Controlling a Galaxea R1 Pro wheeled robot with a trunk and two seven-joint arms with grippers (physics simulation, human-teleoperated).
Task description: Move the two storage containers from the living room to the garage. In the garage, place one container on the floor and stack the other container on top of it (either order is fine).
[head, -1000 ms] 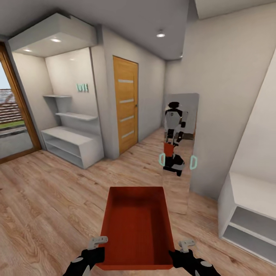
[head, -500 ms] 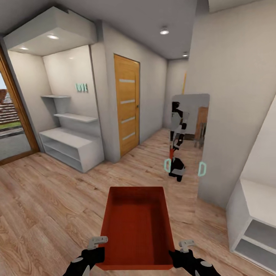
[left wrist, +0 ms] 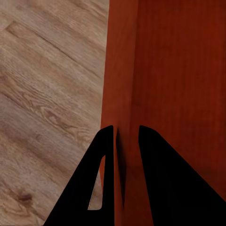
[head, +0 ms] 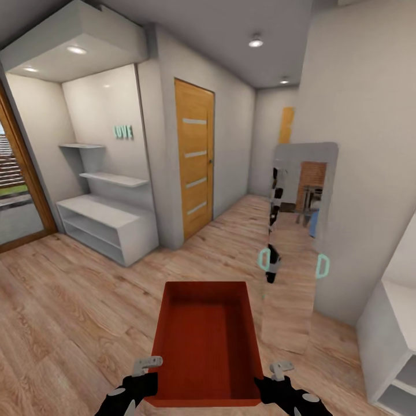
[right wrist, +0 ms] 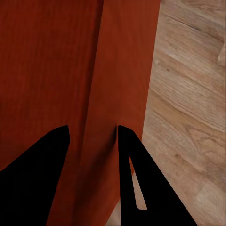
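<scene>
reading "love" wall lettering (head: 123, 132); both jaws clamping storage container (head: 205, 338) walls

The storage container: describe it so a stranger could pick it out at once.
Start at the wood plank floor of the hallway with the orange-brown door. Just ahead of the robot, held between the left end effector and right end effector, is the storage container. It is the open-topped, empty orange-red box, unlike the white shelves nearby.
</scene>
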